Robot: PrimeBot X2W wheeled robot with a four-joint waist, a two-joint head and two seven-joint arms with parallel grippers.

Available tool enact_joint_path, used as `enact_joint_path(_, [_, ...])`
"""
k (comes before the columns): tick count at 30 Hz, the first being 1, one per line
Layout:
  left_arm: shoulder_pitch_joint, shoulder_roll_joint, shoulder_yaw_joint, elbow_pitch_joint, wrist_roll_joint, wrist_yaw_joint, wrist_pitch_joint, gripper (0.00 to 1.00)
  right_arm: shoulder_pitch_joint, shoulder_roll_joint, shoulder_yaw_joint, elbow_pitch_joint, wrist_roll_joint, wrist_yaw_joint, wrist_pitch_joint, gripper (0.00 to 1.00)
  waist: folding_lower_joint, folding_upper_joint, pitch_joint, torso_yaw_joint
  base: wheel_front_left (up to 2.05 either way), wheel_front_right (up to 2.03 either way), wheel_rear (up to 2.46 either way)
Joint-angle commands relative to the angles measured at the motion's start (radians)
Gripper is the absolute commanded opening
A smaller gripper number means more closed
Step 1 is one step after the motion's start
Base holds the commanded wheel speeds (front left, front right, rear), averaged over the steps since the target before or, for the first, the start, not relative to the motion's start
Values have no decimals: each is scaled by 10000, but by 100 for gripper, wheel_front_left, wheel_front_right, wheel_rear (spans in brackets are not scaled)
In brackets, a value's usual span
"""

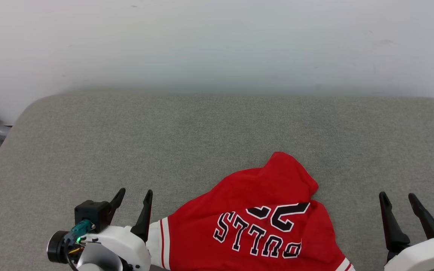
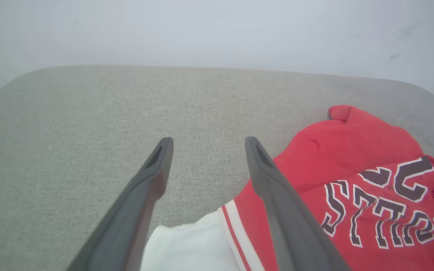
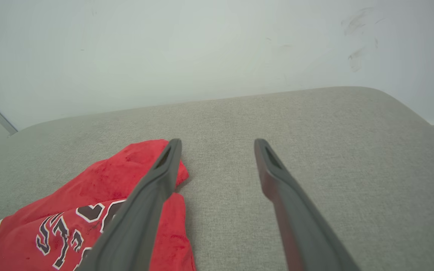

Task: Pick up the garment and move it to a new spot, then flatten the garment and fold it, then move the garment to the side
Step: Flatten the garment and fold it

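Head view: grey cushion (image 1: 202, 131), perhaps sofa, white wall (image 1: 217, 45); left hand (image 1: 135, 193), right hand (image 1: 397, 196) released.

One garment (image 1: 262, 222), one grey cushion (image 1: 202, 131), two left fingers (image 1: 144, 212) and two right fingers (image 1: 390, 220).

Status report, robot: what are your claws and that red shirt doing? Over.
Left gripper open, at the white sleeve. Right gripper open, off the cloth. Red jersey T-shirt with black BULLS print rumpled on grey cushion. Nothing in the way.
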Motion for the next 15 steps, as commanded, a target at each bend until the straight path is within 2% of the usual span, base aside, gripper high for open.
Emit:
enact_joint_path(1, [-83, -5, 32, -103, 116, 30, -220, 100, 149, 14, 32, 22, 4, -3, 77, 100, 0, 0, -15, 7, 0, 0, 0])
enact_joint_path(5, [-82, -111, 139, -470, 486, 203, -855, 100, 326, 12, 145, 250, 114, -3, 704, 100, 0, 0, -42, 59, 0, 0, 0])
enact_joint_path(10, [-60, -243, 239, -989, 820, 406, -1130, 100, 544, 15, 217, 941, 158, -3, 2160, 100, 0, 0, 25, 284, 0, 0, 0])
enact_joint_path(15, [-146, -341, 298, -1338, 984, 511, -1204, 100, 55, -506, 798, 1523, 418, -3, 3604, 100, 0, 0, 349, 593, 0, 0, 0])
